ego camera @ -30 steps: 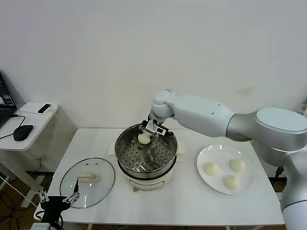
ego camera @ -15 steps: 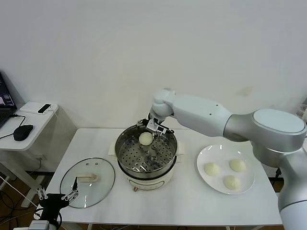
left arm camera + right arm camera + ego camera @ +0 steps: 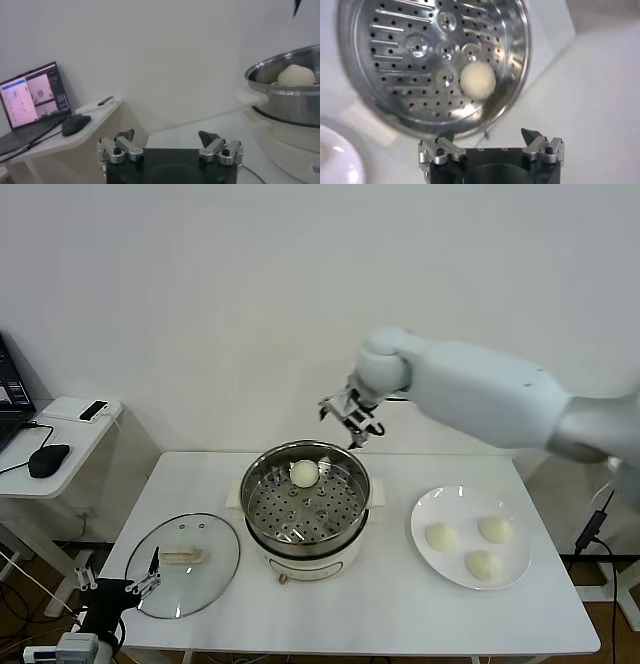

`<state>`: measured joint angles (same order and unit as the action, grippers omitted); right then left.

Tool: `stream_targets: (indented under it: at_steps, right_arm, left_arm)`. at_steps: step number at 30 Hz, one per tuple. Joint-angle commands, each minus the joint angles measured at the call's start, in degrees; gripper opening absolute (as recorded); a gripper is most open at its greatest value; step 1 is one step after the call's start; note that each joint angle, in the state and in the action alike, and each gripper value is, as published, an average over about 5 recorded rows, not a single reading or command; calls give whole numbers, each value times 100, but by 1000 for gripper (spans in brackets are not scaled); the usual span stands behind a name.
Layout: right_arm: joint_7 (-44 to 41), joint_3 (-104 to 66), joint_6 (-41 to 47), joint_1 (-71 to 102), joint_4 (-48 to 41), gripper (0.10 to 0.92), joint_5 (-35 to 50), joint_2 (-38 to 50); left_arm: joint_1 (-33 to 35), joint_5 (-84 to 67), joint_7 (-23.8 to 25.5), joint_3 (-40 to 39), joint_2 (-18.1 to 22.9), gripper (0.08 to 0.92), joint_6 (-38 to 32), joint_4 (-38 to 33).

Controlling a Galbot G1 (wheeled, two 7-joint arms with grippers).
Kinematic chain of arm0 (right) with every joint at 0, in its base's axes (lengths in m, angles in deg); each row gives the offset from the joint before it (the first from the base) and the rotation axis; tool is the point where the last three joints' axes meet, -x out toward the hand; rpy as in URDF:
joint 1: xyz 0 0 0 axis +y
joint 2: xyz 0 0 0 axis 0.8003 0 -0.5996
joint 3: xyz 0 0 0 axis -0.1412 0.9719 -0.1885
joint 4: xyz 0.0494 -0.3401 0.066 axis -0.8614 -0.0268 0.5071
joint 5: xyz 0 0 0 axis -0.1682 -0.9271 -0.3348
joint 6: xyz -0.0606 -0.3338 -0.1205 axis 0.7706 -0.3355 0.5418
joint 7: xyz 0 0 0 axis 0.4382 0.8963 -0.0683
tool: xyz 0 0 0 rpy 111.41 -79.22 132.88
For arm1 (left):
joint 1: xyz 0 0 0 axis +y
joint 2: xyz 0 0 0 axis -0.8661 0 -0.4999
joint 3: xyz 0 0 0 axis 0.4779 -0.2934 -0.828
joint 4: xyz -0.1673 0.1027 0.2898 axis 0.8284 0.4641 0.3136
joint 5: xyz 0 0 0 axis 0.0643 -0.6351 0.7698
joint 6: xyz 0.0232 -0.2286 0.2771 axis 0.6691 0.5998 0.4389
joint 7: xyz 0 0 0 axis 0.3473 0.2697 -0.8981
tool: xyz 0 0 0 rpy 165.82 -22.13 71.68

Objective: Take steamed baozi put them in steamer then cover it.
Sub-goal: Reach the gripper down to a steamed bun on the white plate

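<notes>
Head view: one baozi (image 3: pixel 304 473) is seen lying on the perforated floor of the steamer (image 3: pixel 305 511), toward its far side, close to the wall. The steamer stands at the middle of the desk (image 3: pixel 400 604). Three more baozi (image 3: pixel 441 536) are set on a white plate (image 3: pixel 436 569) to the steamer's right, each apart from the others. The cover (image 3: pixel 183 564) lies flat on the desk to the steamer's left, handle up, so the steamer is left uncovered.

The right tool (image 3: pixel 349 417) is held in the air above and behind the steamer's far rim, clear of it. From the right wrist view its fingers (image 3: pixel 440 148) are seen spread apart with nothing between them, and the steamer is seen below with the single baozi (image 3: pixel 477 79) on the holed floor.

The left tool (image 3: pixel 120 592) is held in the air at the desk's near left edge, just beside the cover's rim. In the left wrist view its fingers (image 3: pixel 119 146) are likewise spread and empty, and a laptop (image 3: pixel 34 98) and a mouse (image 3: pixel 76 124) are shown on a side table (image 3: pixel 47 142) beyond.
</notes>
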<state>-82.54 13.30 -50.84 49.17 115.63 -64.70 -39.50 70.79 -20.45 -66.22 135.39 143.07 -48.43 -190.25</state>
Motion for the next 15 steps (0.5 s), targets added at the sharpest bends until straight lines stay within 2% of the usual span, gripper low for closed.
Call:
stream_targets:
  at_steps: [1,7,15]
  right_arm:
    - [-145,96,1122,106,1527,823,393,2489]
    - [-132,-492,1019,1372,1822,823,2,3165]
    - [-154,-1940,897,3512,1667,823,-675,3283]
  left_arm:
    - [-123,-100,6,-3,-184,823,22,38]
    - [-254,-148,45,-79,-292,823,58,139]
    - [-321,-122,88,-170,-313,823,125,176]
